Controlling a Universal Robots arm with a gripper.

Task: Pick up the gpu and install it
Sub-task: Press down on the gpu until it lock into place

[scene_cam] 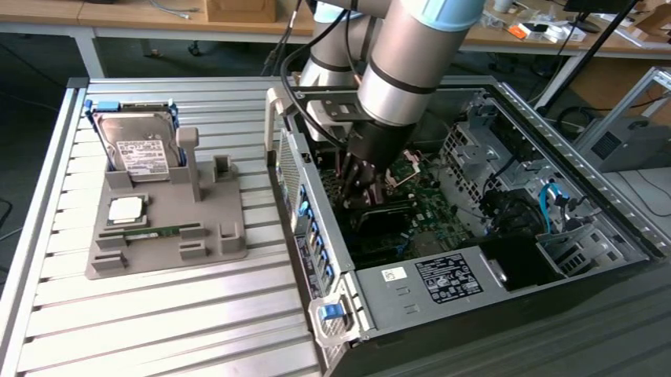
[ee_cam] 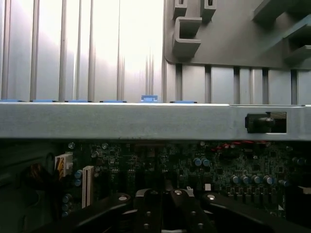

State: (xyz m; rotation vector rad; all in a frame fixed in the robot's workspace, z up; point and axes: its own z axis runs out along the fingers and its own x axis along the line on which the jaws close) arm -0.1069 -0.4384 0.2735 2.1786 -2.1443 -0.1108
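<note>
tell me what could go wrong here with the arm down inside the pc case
1. The end effector sits low over the motherboard, among upright capacitors; a sideways slip could knock them.
2. The case wall stands close beside the end effector, so lifting out at an angle might clip its edge.
3. Loose cables hang inside the case and could snag the arm.

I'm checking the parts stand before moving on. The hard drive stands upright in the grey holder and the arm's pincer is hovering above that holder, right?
Not quite. The hard drive does stand upright in the grey holder, but the pincer is down inside the open computer case, over the motherboard, as the exterior view shows.
</note>
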